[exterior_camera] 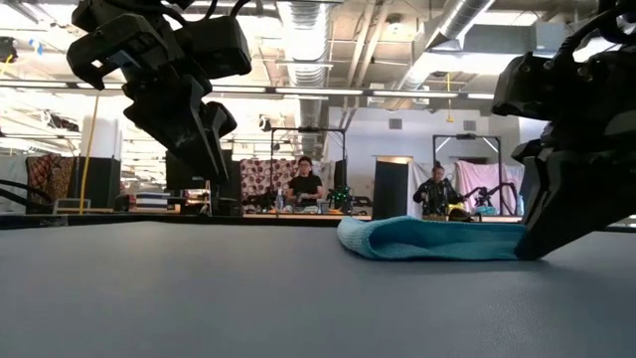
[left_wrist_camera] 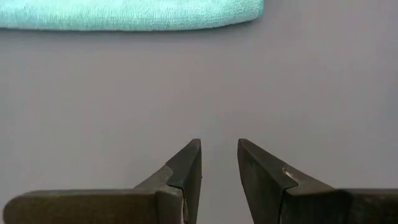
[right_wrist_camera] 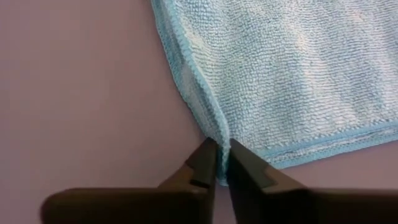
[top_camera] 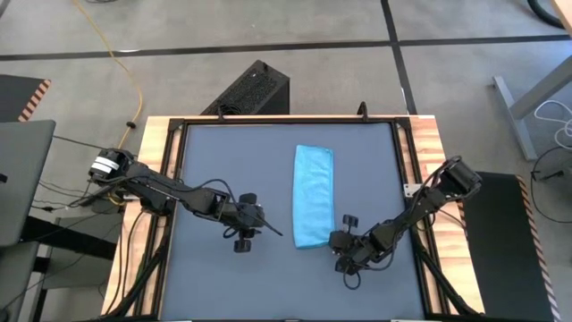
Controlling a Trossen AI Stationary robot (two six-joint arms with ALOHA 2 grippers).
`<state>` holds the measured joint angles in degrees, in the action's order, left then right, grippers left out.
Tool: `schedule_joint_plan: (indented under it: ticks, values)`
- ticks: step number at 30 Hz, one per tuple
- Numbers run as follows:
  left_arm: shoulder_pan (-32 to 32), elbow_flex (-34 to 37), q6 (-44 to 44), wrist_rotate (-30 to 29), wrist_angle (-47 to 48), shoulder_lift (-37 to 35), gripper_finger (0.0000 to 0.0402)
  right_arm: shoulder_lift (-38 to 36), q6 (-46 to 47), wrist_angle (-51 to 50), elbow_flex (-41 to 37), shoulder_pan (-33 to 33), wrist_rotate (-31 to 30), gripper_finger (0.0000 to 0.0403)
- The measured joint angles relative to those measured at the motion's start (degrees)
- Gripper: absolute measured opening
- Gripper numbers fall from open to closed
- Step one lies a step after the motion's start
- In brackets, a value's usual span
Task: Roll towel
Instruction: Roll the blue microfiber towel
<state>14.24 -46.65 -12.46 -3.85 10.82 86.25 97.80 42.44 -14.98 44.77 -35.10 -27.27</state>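
- Table: dark grey; towel lies flat as a folded strip right of centre. No roll formed yet.
- Right gripper: fingers pinched on the towel's near corner edge.
- Left gripper: slightly parted, empty, left of the towel.

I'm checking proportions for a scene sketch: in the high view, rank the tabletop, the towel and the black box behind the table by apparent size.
1. tabletop
2. towel
3. black box, partly hidden by the table's far edge, so its rank against the towel is unsure.
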Motion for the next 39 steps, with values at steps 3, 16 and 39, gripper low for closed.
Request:
schedule_joint_plan:
  ticks: [3, 16, 39]
  values:
    - [0.1, 0.0, 1.3, 0.0, -1.0, 0.0, 0.0093, 0.0, 0.1, -0.2, 0.0, 0.0, 0.1, 0.0025]
    - [2.0, 0.0, 16.8, -3.8, -5.2, 0.0, 0.0093, -0.2, 7.6, -1.2, 0.0, 0.1, 5.9, 0.0029]
    - [0.4, -3.7, 36.2, 5.3, -18.6, 12.9, 0.0094, -0.2, 7.7, -2.2, 0.3, 1.4, 9.2, 0.0037]
